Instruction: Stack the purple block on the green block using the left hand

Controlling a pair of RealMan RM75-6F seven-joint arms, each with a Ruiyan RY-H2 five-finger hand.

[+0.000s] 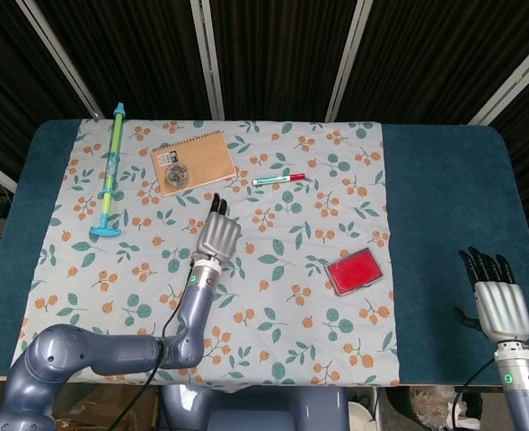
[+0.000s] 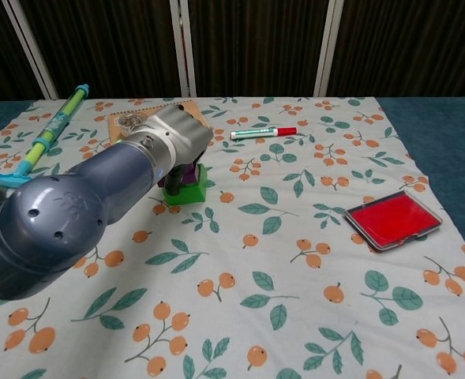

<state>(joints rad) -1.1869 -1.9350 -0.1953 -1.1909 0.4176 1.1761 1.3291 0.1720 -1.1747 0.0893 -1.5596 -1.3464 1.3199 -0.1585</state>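
Purple block (image 2: 189, 175) seated on green block (image 2: 186, 192), just short of the notebook (image 1: 193, 162). Left hand (image 2: 175, 139) draped over the stack; grip hidden, cannot tell. Right hand (image 1: 500, 305) idle, fingers extended, empty.

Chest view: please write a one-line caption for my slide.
Left robot hand over the purple block, which sits on the green block, on a floral cloth.

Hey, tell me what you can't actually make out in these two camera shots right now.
- Purple block: chest view, mostly behind the left hand; grip unclear.
- Both blocks: head view, hidden under that hand.
- Green block: left part covered by the arm.
- Right hand: head view only, palm side unseen.
- Notebook label: too small.
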